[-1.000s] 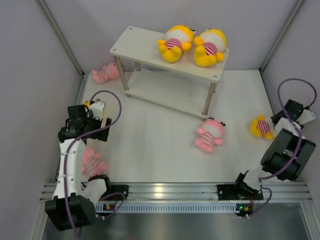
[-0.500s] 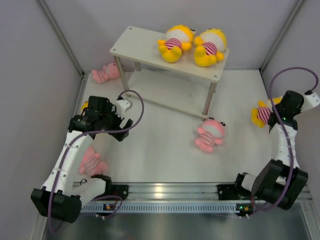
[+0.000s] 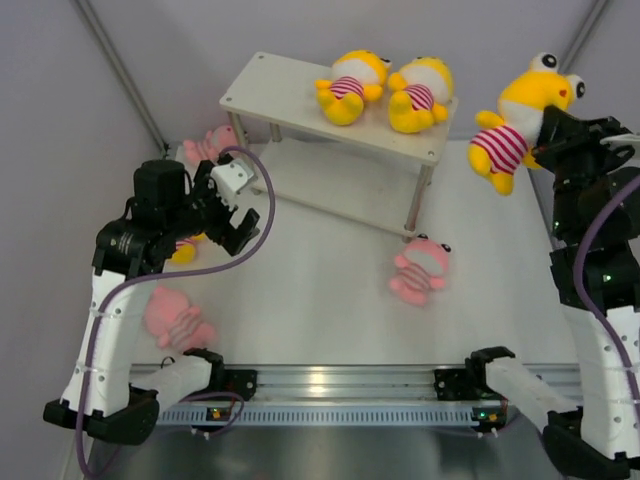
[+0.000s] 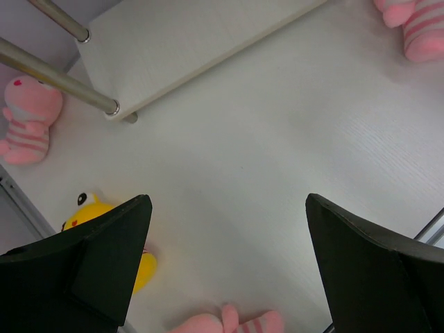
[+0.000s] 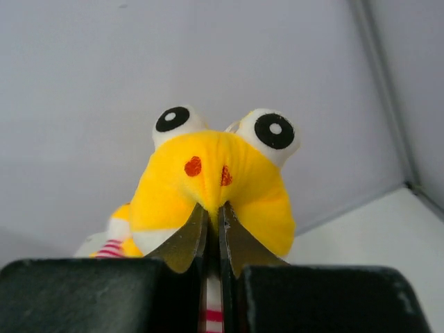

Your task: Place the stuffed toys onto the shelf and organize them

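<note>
**Item:** yellow toy [image 3: 512,128], plush, round head, striped belly.

**Location:** Raised clear of the bench [image 3: 320,310] at 2 o'clock in the top view, just past the right end of the shelf [image 3: 285,92].

**Hold:** The right fingers [image 5: 198,239] were closed almost to touching on a small fold of plush under the face. The body hung below and to the left.

**Handling (judged):** Light, soft and easily squashed, with nothing to break. So thin a pinch of fabric could slip or let the toy swing; a fuller hold across the head or the belly would be steadier. The round head is likely to roll, so a low release onto the top board is advised.

**Shelf stock:** Two yellow toys [image 3: 350,85] [image 3: 420,95] lay side by side at the board's 3 o'clock end; the 9 o'clock half was bare.

**Unshelved:** Pink toys were seen at centre bench [image 3: 420,272], at 8 o'clock [image 3: 175,320] and at 10 o'clock [image 3: 208,146]. A fourth yellow toy [image 4: 97,209] lay at 9 o'clock.

**Left fingers** [image 4: 104,250]**:** Spread wide with nothing held, above that fourth yellow toy.
</note>
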Action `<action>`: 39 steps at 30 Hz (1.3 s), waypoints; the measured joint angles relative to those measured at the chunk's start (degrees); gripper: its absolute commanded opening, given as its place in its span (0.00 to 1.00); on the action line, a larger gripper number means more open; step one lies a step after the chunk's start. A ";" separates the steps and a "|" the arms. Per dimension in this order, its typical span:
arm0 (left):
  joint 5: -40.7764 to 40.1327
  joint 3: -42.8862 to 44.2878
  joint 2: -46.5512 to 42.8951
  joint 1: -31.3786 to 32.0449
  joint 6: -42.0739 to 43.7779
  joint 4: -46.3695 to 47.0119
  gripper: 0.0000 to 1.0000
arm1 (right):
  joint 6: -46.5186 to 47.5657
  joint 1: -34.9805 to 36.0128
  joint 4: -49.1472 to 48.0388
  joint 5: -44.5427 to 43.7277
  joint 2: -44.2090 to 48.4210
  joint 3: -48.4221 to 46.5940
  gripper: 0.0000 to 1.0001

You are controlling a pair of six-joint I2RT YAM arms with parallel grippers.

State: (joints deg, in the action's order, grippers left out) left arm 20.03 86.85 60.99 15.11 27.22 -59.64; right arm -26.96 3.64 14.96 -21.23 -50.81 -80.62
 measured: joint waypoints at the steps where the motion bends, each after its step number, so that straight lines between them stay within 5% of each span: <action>1: 0.68 1.01 0.17 0.00 -0.07 -0.11 0.99 | 0.28 4.44 0.24 -0.42 -0.83 -2.54 0.00; 7: 4.94 4.94 2.21 0.39 -0.46 -0.17 0.99 | 4.92 29.70 -1.36 -3.10 -12.52 -14.86 0.00; 12: 6.14 6.05 2.75 0.96 -0.42 -0.42 0.99 | 7.04 40.39 -2.78 -3.32 -28.26 -23.93 0.00; 22: 4.46 7.02 2.47 1.11 -0.74 0.92 0.99 | 7.32 50.03 -2.10 -1.51 -49.18 -36.22 0.00; 39: 2.78 9.70 3.32 1.16 -4.85 10.45 0.99 | 2.86 50.99 -5.18 -1.38 -51.63 -37.68 0.00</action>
State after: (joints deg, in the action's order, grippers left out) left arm 22.81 96.55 64.31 16.27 22.37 -49.19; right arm -24.10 54.63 9.78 -22.61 -102.43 -118.30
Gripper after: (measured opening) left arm 0.990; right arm 0.031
